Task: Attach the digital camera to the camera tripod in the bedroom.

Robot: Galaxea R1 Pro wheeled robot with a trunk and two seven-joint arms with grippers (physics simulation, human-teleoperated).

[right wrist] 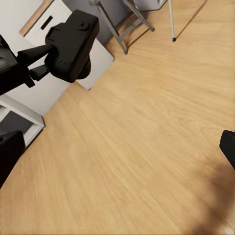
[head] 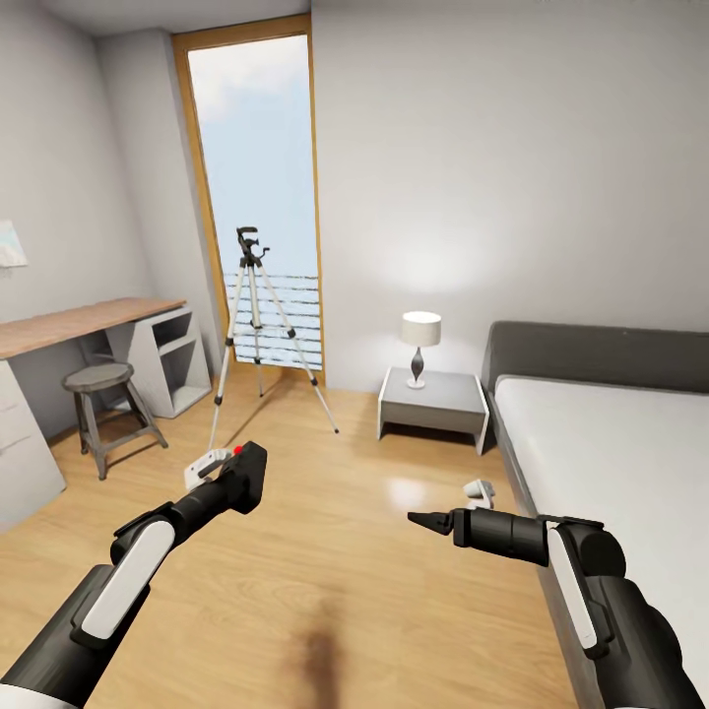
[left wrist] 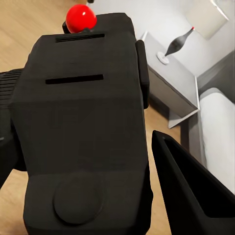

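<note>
Left jaws [head: 239, 465] clamped on camera [left wrist: 83, 127]; red dot up. Tripod [head: 258, 330] upright by window, well ahead of jaws, apart. Right jaws [head: 421, 519] empty, tips look wide apart; exact gap cannot tell. Risks judged: camera slipping in transit; arm or base clipping thin legs, toppling tripod; misaligned seating on head.

left hand [head: 236, 473] clamped, arm raised; right hand [head: 421, 519] fingers wide open, forward
</note>
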